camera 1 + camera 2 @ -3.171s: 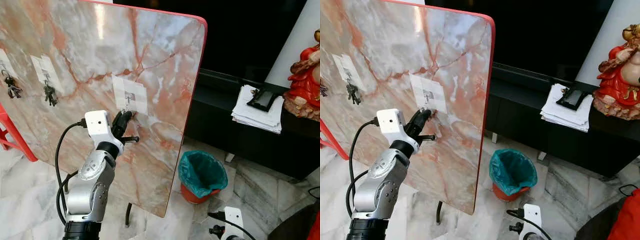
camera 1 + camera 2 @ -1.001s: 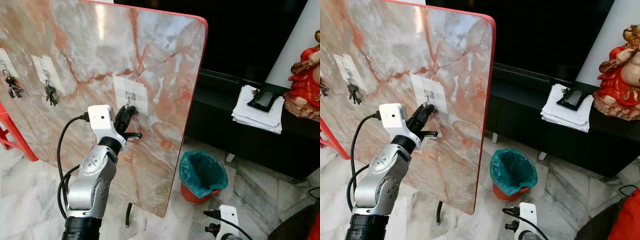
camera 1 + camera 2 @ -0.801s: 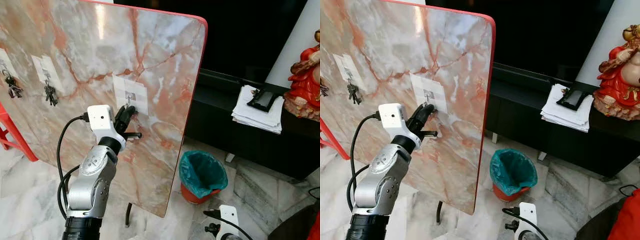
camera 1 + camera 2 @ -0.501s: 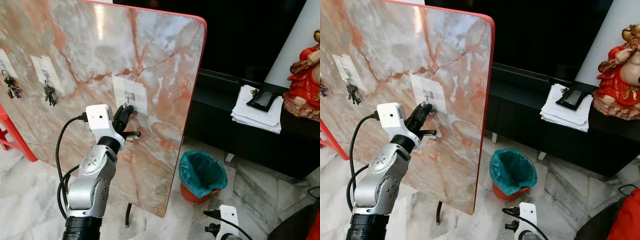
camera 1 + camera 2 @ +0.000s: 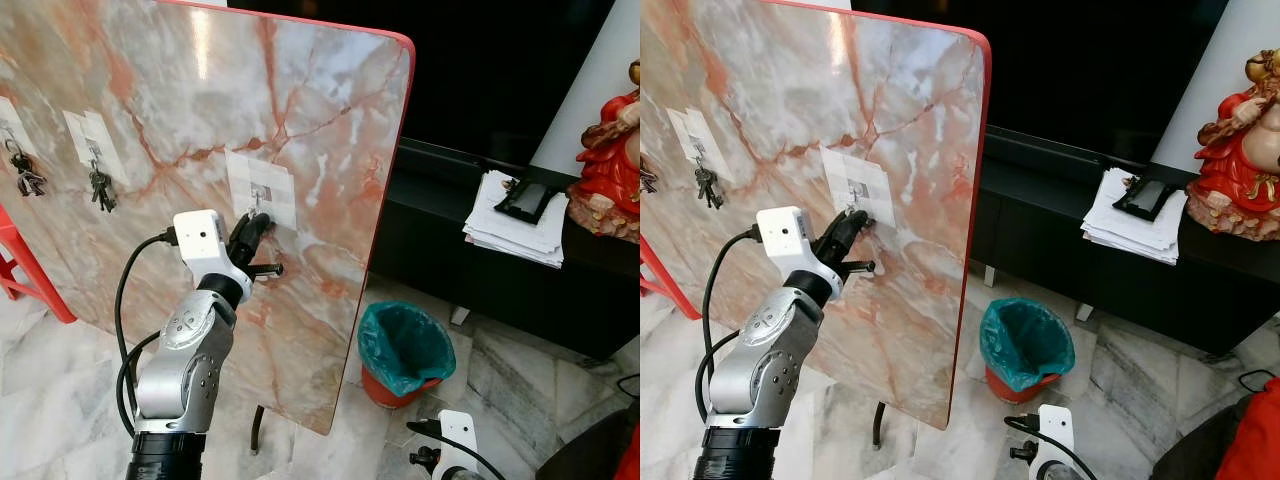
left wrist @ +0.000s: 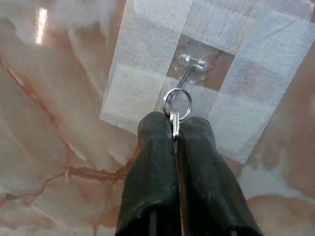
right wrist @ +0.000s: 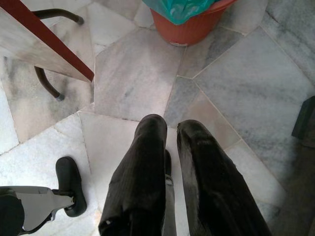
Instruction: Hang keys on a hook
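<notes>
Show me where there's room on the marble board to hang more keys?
Bare marble lies between the middle hook with keys and the taped hook, and across the board's top and right side up to its red edge. It is crowded at the taped hook, where the left gripper holds the key ring on it.

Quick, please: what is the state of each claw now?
Left claw: closed on the key ring, at the hook.
Right claw: closed, empty, hanging idle.
</notes>
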Available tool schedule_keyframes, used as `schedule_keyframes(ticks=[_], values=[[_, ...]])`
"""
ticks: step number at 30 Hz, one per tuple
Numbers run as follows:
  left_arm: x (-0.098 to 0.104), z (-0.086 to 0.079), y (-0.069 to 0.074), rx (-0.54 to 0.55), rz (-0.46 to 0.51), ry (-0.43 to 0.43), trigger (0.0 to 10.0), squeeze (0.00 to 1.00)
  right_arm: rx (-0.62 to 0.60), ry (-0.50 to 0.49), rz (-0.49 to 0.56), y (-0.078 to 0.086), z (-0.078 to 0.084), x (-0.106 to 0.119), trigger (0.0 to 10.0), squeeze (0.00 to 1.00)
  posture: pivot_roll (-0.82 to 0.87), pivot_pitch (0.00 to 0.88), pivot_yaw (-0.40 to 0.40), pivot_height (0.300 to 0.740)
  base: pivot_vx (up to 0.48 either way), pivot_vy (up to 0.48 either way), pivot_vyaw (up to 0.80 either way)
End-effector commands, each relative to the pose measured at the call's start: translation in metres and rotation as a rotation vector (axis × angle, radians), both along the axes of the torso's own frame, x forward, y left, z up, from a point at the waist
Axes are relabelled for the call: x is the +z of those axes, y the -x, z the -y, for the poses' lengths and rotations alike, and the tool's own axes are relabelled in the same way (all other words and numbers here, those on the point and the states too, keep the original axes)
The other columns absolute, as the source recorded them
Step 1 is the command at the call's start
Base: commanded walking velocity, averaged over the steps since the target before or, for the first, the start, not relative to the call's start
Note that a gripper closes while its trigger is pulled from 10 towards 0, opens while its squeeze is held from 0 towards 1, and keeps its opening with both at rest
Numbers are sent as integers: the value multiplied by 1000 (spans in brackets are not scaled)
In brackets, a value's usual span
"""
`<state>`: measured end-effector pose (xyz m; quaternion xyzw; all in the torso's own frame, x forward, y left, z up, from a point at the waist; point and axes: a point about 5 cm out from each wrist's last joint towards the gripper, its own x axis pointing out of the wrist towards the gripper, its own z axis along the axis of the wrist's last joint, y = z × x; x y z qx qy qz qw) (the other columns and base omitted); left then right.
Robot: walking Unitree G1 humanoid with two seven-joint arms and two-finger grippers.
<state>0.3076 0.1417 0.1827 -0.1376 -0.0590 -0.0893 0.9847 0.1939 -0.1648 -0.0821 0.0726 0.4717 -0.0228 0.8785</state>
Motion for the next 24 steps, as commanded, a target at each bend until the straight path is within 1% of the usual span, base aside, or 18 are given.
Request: schedule_keyframes(ticks=[1,15,19,21,24], values=[[3,3,-3,-11,0,16,10000,0,-3,3,-5,1,2,0,10000,0,-36,0,-84,740,0,0,0],[4,2,-5,-9,-8,36,10000,0,-4,3,0,-1,2,0,10000,0,-36,0,-85,740,0,0,0],[3,2,-5,-13,-19,11,10000,0,-4,4,1,-1,2,1,10000,0,-36,0,-86,740,0,0,0],[0,2,-6,-11,-32,-18,10000,0,-4,4,1,-1,2,1,10000,0,-36,0,-86,740,0,0,0],[-3,2,-6,-12,-57,3,10000,0,-3,3,1,-1,2,1,10000,0,-36,0,-86,740,0,0,0]])
